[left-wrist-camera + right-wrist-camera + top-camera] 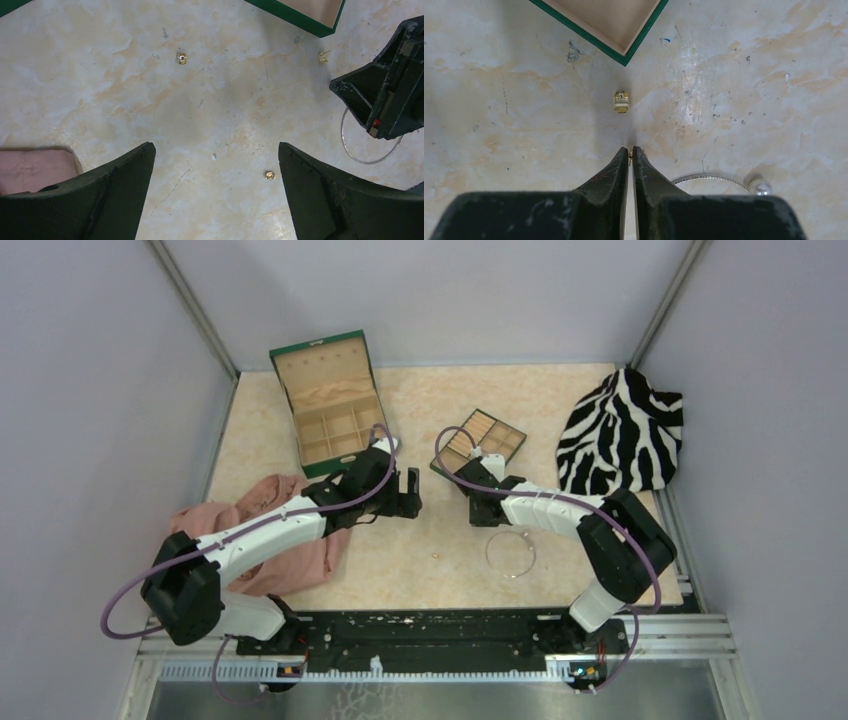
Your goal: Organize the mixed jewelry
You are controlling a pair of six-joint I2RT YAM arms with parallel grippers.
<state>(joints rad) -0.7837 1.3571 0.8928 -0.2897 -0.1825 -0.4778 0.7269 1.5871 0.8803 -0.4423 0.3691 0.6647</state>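
Right gripper [630, 151], gold bead [630, 155], marbled tabletop [524, 125]

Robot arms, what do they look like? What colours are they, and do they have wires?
The left arm and the right arm both have white tube-shaped links with chunky black joints. A thin purple cable loops along each one. The left gripper and the right gripper each have two black, wedge-shaped fingers with a rough, scuffed surface. A tiny red mark shows on the right gripper's side.
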